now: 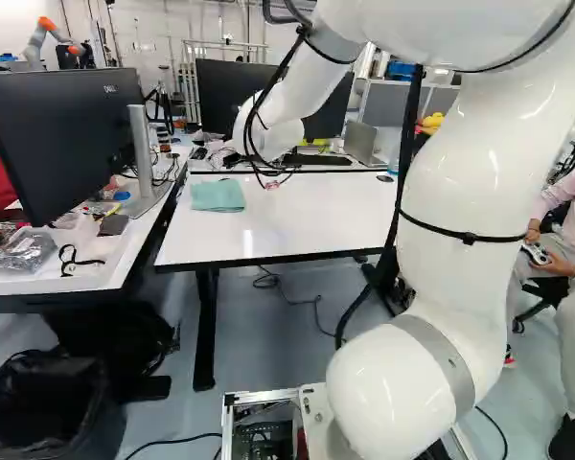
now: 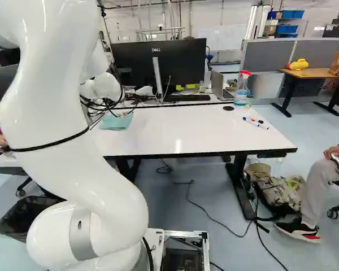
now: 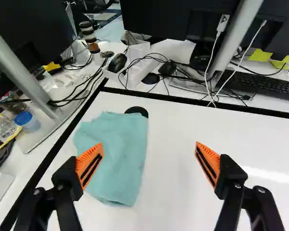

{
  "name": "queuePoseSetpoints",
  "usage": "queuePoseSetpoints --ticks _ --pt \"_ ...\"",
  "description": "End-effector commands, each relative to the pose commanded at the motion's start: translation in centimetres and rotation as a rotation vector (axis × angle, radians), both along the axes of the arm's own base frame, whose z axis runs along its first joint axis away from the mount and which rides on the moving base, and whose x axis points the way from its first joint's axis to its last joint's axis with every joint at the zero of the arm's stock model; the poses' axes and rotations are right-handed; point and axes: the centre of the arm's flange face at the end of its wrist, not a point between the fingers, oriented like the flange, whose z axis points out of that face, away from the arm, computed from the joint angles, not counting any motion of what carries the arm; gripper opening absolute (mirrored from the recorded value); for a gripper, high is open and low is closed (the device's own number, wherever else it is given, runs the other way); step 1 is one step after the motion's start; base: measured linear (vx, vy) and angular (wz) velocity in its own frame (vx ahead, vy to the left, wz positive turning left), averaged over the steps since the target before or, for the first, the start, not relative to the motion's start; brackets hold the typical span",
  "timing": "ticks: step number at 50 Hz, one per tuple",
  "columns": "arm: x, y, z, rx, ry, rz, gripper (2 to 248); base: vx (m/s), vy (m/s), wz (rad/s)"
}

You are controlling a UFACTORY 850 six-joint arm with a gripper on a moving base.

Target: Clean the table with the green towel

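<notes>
Pincer (image 1: 272,184) released, its orange pads (image 3: 90,166) standing wide apart above the white table (image 1: 287,230); I had it hanging over the far part of the top, to the right of the green towel (image 1: 218,195). From the wrist I saw one finger overlapping the towel's near part in the picture; I couldn't tell how high above the cloth it was.

The towel lay folded and slightly rumpled at the table's left end, in the far half; a round black grommet (image 3: 137,111) showed just beside its far edge. Over at the right end I had some markers (image 2: 255,122) lying loose; a second black disc (image 2: 228,108) sat to their left, near the far edge; a spray bottle (image 2: 242,89) with a red top stood beyond, though I couldn't tell which surface bore it.

Past the far edge ran another desk with a black monitor (image 2: 183,59), a keyboard (image 2: 186,97) and an open laptop (image 2: 219,84); the desk on the left carried a big monitor (image 1: 57,134) and a plastic bag (image 1: 21,251); a lined bin (image 1: 48,407) stood on the floor at the near left; a backpack (image 2: 279,192) lay by the table's right leg.
</notes>
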Motion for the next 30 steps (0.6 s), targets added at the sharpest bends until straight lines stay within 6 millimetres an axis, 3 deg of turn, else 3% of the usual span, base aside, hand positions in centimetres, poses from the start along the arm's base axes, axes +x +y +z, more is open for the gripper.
queuePoseSetpoints --ticks 30 --pt "-0.3 -4.9 0.0 -0.001 0.004 -0.086 247 0.0 0.0 0.0"
